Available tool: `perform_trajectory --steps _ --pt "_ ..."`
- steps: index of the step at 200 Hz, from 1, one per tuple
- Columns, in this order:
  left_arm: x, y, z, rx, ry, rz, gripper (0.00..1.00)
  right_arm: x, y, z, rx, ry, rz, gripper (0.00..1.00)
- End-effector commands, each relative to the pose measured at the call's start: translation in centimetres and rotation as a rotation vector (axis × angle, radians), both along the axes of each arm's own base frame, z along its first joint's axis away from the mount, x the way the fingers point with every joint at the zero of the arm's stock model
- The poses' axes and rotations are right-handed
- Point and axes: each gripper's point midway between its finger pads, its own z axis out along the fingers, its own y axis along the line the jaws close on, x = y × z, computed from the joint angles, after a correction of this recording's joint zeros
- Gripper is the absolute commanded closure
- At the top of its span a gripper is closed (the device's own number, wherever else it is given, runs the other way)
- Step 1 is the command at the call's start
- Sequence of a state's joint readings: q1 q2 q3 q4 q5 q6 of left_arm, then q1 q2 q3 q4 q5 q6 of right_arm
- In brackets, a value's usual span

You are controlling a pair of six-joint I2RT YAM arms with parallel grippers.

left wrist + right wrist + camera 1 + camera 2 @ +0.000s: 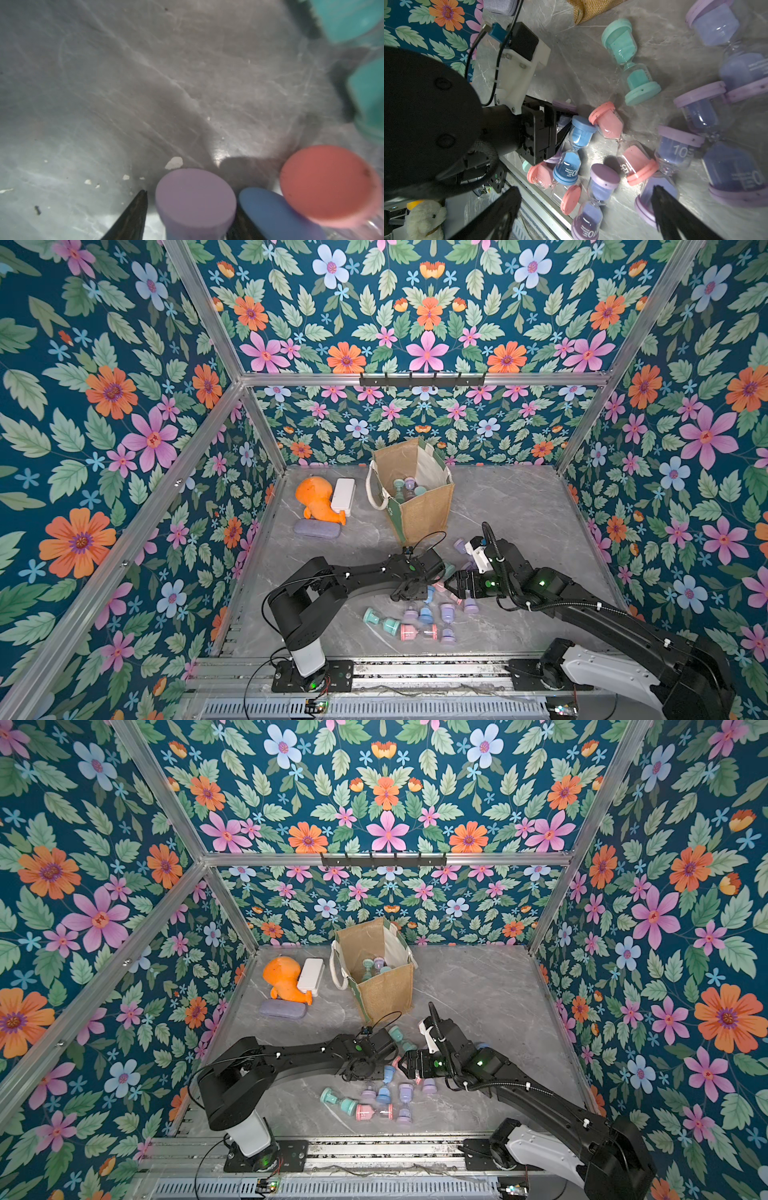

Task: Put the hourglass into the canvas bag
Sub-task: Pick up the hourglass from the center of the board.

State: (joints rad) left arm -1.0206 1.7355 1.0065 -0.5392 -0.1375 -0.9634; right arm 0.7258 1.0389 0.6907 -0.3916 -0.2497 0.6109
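Nearest me, a loose huddle of hourglasses (417, 631), some toppled, sits on the grey table (519, 510). Just beyond it the left gripper (190, 200) is low and points steeply down. Its jaws stand partway apart on either side of a purple hourglass (195, 193), which stands on end with its lilac cap up. Whether they pinch it yet I cannot tell. A blue hourglass (577, 145) stands just outside one finger, and a pink hourglass (607, 124) touches it cap to cap. Opposite, the right gripper (585, 188) hangs with fingers spread wide, holding nothing. Straight beyond the left gripper the canvas bag (424, 510) stands with its mouth open and a few hourglasses inside. I judge the carry goes up and away.
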Motion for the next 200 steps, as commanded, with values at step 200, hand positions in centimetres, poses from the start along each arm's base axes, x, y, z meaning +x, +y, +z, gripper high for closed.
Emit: perform_trajectory --steps 200 --pt "1.0 0.6 1.7 -0.051 -0.087 0.102 0.59 0.9 -0.2 1.1 0.006 -0.049 -0.040 0.01"
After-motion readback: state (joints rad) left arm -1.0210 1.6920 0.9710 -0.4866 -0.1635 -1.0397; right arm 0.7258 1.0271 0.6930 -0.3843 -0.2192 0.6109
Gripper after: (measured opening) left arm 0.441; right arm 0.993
